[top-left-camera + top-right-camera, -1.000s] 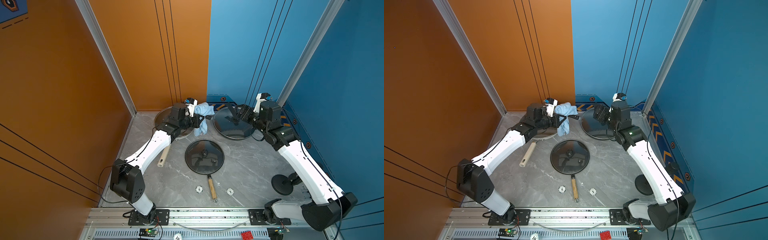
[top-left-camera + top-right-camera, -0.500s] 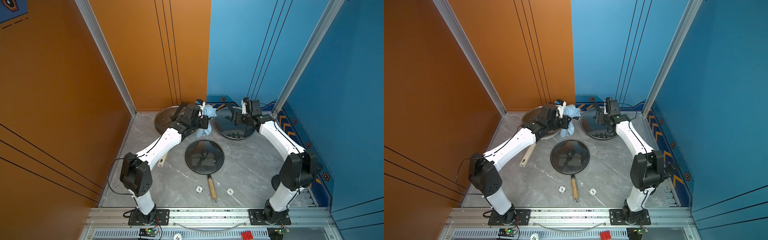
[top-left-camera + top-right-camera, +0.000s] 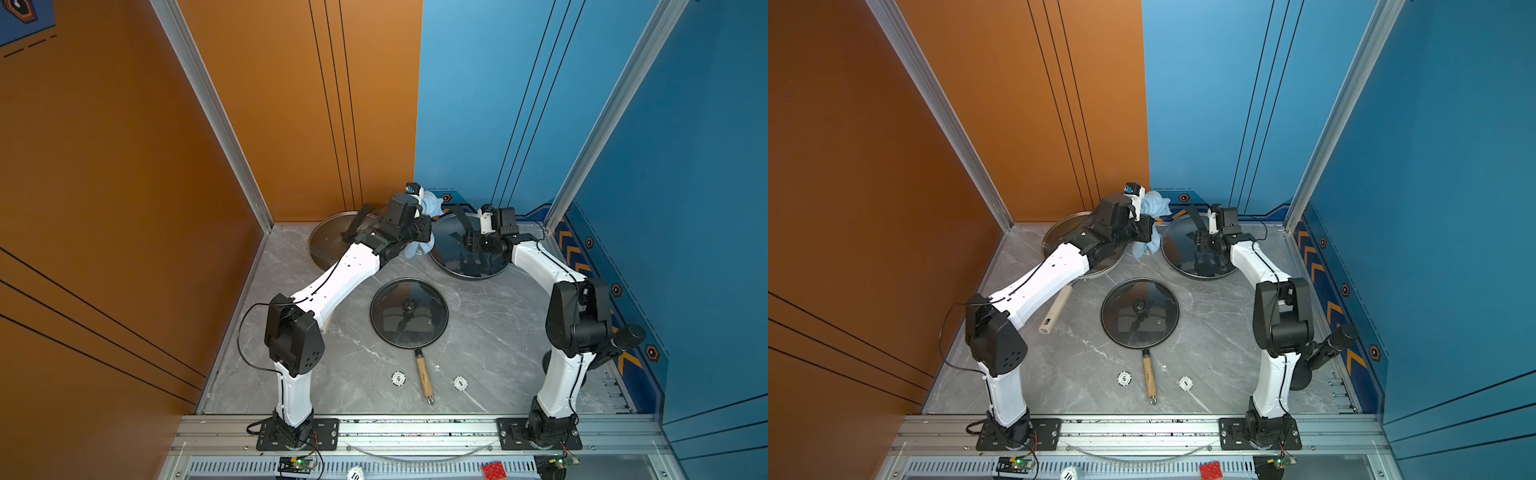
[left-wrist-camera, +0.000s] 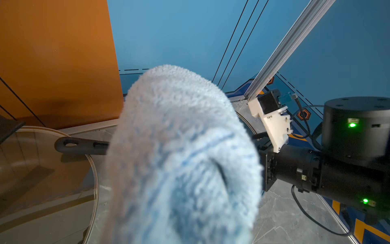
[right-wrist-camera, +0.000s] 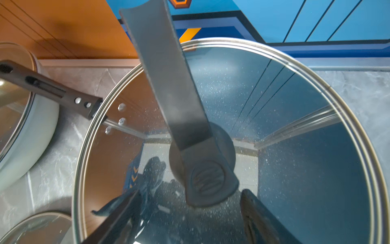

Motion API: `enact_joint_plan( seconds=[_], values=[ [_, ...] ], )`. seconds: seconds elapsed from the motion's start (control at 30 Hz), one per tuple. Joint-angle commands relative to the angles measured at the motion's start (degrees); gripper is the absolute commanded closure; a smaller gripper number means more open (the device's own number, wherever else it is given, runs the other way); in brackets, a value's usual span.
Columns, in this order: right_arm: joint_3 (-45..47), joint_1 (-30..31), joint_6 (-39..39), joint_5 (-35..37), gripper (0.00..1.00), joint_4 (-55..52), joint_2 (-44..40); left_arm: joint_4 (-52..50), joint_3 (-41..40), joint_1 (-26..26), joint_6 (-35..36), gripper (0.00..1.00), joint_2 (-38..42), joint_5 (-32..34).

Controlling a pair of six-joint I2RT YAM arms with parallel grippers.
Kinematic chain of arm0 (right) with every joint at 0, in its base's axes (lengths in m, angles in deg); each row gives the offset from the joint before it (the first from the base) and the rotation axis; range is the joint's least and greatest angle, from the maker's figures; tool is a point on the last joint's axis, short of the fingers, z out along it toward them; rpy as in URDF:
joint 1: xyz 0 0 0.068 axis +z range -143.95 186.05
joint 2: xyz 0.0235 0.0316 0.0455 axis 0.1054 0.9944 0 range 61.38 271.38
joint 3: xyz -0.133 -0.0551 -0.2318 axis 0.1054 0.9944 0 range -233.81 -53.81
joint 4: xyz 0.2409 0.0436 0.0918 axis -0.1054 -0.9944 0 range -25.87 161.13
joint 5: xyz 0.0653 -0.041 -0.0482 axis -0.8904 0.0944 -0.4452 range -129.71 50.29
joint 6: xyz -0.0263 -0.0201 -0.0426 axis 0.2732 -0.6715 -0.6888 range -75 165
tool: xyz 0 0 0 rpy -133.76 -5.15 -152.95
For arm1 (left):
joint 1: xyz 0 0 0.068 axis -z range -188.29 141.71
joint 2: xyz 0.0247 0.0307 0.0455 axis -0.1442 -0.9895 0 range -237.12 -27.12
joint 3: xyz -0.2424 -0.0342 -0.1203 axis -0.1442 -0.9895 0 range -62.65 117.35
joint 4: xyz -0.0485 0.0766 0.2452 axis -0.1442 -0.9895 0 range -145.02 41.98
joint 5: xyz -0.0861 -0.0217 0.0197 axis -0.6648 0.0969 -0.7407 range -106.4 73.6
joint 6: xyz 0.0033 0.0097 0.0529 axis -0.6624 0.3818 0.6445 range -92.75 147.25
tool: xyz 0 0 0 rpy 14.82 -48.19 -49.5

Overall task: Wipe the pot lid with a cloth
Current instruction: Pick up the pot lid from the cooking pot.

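The pot lid (image 3: 446, 257) (image 3: 1177, 249) is a large glass lid with a steel rim and a long black handle (image 5: 168, 74), lying on a pan at the back right. My right gripper (image 3: 468, 244) (image 5: 190, 194) hovers open just over it. One of its fingers (image 5: 126, 207) stands on each side of the handle's round end, with gaps between. The light-blue cloth (image 3: 430, 205) (image 3: 1154, 205) (image 4: 179, 158) hangs bunched from my left gripper (image 3: 420, 232), which is shut on it just left of the lid's rim. The cloth hides the left fingers.
A smaller dark lid (image 3: 409, 318) covers a pan with a wooden handle (image 3: 424, 378) at the centre. A third glass lid (image 3: 328, 241) sits on a pale pan at the back left. Two white round tokens (image 3: 398, 378) (image 3: 460, 383) lie near the front. The walls stand close behind.
My left arm has carried the cloth to the right, up to the back right lid. My right arm has folded in and its gripper has dropped over the lid handle, its jaws slightly narrower.
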Motion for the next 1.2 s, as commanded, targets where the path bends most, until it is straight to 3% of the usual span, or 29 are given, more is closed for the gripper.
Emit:
enact_joint_plan(
  seconds=[0.0,0.27,0.4,0.67,0.73,0.87,1.17],
  values=[
    [0.9,-1.5,1.4,-0.2,0.27,5.0,1.6,-1.6,2.7,0.3,1.2,0.89,-1.1,2.1],
    [0.1,-1.7,2.4,1.2,0.35,8.6,6.1,-1.9,5.6,0.0,1.4,0.88,-3.2,2.7],
    [-1.6,-0.9,1.8,3.6,0.48,8.3,9.0,-2.3,6.5,0.0,1.4,0.88,-3.9,2.3],
    [-2.0,0.4,1.5,6.7,0.62,8.3,10.7,-2.9,7.1,-0.6,1.6,0.88,-4.8,2.7],
    [-2.4,0.5,1.4,6.9,0.62,8.2,10.7,-3.0,7.5,-0.9,1.5,0.88,-5.2,2.0],
    [-4.0,0.4,1.4,5.9,0.46,8.3,10.9,-3.1,7.9,-1.3,1.5,0.88,-5.7,1.4],
    [-9.2,-0.3,4.5,3.9,0.51,7.4,15.4,-3.1,8.2,-2.0,1.4,0.88,-6.2,0.1]
  ],
)
